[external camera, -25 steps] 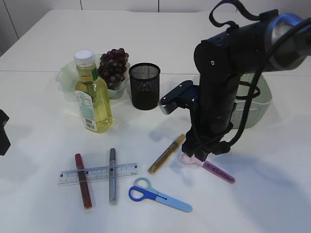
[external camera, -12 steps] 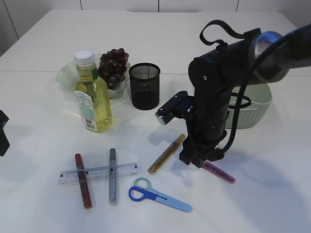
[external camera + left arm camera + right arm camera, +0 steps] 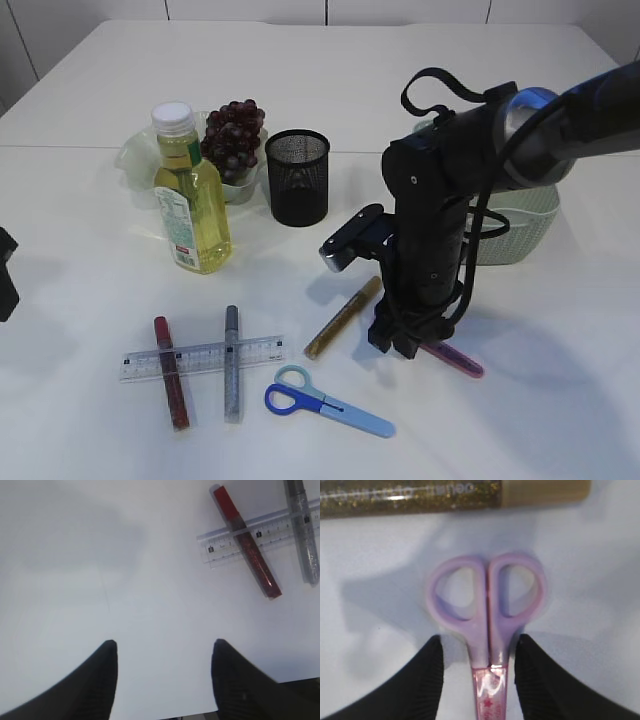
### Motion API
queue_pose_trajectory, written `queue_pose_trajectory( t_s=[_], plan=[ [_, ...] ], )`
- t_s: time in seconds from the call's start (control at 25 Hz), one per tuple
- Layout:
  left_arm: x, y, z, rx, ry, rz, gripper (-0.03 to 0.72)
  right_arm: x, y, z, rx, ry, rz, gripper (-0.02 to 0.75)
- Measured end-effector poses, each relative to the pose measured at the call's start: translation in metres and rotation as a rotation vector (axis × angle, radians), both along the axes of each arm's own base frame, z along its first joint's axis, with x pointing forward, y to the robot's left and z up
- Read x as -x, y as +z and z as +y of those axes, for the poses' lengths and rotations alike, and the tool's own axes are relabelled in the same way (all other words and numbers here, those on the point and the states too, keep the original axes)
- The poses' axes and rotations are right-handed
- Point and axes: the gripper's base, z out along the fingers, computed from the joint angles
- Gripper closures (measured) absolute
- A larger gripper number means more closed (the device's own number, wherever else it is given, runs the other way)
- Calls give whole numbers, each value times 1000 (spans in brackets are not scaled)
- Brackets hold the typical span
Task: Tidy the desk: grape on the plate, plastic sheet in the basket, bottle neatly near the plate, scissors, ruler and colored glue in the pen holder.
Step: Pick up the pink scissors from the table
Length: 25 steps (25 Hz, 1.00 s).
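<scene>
The right gripper stands low over the pink scissors, its jaws apart and straddling the neck just below the two finger loops; whether the pads touch the plastic cannot be judged from the wrist view. A gold glue tube lies just beyond the loops.

The left gripper is open over bare table, holding nothing.

The clear ruler lies flat with a red glue tube and a silver glue tube crossing it. Blue scissors lie near the front.

The grapes sit on the plate at the back left, with the bottle upright just in front. The mesh pen holder stands beside them. The basket sits behind the right arm, its contents hidden.
</scene>
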Motion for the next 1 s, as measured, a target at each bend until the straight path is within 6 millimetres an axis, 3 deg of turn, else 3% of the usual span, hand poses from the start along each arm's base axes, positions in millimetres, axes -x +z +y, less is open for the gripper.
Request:
queue_pose_trajectory(
  t_s=[1.0],
  plan=[
    [-1, 0, 3, -38, -13, -9, 267, -3, -2, -4, -18, -32, 7, 366]
  ],
)
